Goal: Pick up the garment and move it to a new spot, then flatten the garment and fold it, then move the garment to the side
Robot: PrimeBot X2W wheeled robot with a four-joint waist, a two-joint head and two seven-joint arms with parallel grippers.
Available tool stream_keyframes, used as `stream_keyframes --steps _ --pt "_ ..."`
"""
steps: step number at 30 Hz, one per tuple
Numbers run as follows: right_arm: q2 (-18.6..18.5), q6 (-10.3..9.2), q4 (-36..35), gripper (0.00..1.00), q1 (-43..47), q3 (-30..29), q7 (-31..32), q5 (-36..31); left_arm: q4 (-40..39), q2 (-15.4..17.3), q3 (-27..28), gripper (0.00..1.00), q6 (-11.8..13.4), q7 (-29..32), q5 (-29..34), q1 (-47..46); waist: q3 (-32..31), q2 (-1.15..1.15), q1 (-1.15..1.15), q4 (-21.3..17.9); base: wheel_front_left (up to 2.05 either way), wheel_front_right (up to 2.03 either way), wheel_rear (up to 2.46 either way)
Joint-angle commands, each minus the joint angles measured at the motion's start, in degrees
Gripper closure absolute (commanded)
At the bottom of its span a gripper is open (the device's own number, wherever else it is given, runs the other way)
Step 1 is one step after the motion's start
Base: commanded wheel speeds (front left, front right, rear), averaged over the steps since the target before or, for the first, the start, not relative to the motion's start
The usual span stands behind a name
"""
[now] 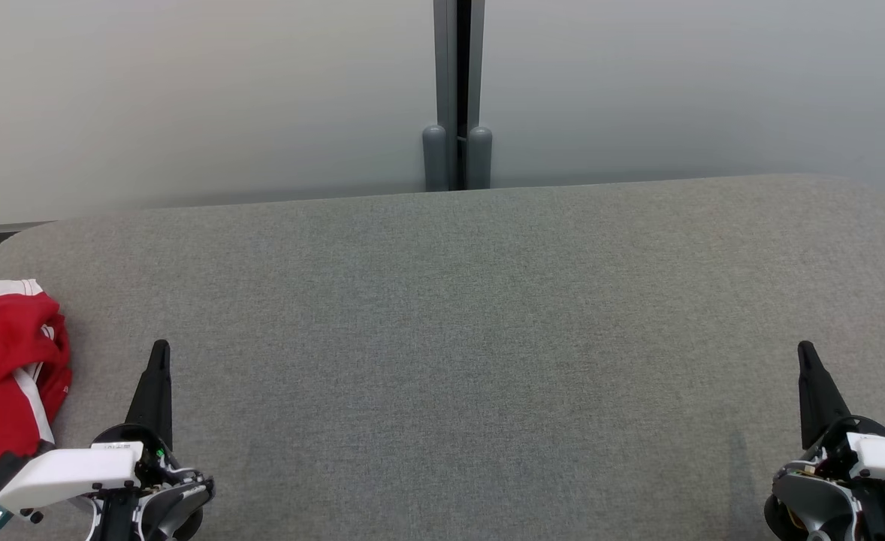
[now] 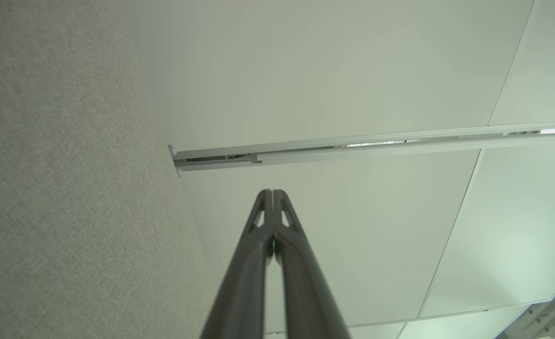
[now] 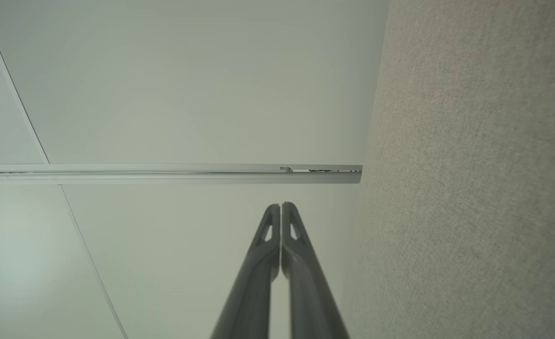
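Red-and-white garment (image 1: 3, 368) is lying bunched at 9 o'clock on grey fabric surface (image 1: 457, 338); left gripper (image 1: 160, 349), right gripper (image 1: 804, 349) are hovering closed, empty.

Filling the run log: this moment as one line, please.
stage: before pickup | garment: crumpled, left edge of table | left gripper: shut, empty | right gripper: shut, empty

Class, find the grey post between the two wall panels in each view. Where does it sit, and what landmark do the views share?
Head view: post upright at top centre, ending at the table.
Left wrist view: post lying sideways, from mid-picture to the right edge, above the left gripper.
Right wrist view: post lying sideways, from the left edge to mid-picture, above the right gripper.
Shared landmark: the grey table that it meets.
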Motion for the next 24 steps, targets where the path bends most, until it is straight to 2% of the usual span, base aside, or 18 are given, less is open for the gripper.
stream_keyframes --steps 1,10,11,24 --pt "0.0 0.00 0.1 1.00 -0.6 0.0 0.2 0.1 0.0 0.2 0.1 1.00 -0.2 0.0 0.0 -0.5 0.0 0.00 0.00 0.0 0.00 0.00 0.00" --pt "0.0 0.00 0.1 1.00 -0.6 0.0 0.2 0.1 0.0 0.2 0.1 1.00 -0.2 0.0 0.0 -0.5 0.0 0.00 0.00 0.0 0.00 0.00 0.00" --pt "0.0 0.00 0.0 0.00 0.0 0.0 0.0 0.0 0.0 0.0 0.0 0.00 0.0 0.0 0.0 0.0 0.0 0.00 0.00 0.0 0.00 0.00 0.00" --pt "-0.9 -0.01 -2.0 0.00 0.6 0.9 -2.7 -3.0 -1.0 0.3 -3.3 0.00 0.0 -3.1 2.5 -1.1 0.0 0.00 0.00 0.1 0.00 0.00 0.00"
